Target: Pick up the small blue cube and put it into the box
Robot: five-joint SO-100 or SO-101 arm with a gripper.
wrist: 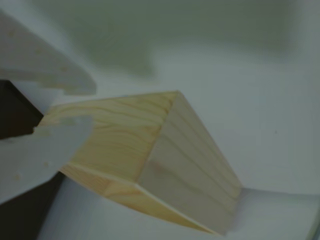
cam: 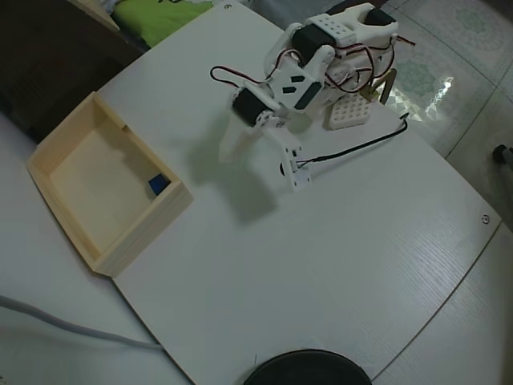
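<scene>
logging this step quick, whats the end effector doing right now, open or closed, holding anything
End effector: open and empty, its two fingers apart in the wrist view. The small blue cube already lies inside the wooden box.

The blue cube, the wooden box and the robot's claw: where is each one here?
small blue cube [cam: 158,185]: overhead view, its top face, inside the box.
box [cam: 147,233]: overhead view, its near wall.
gripper [cam: 229,150]: overhead view, between its white fingertips.

Close wrist view; overhead above table [cam: 337,265]
</scene>
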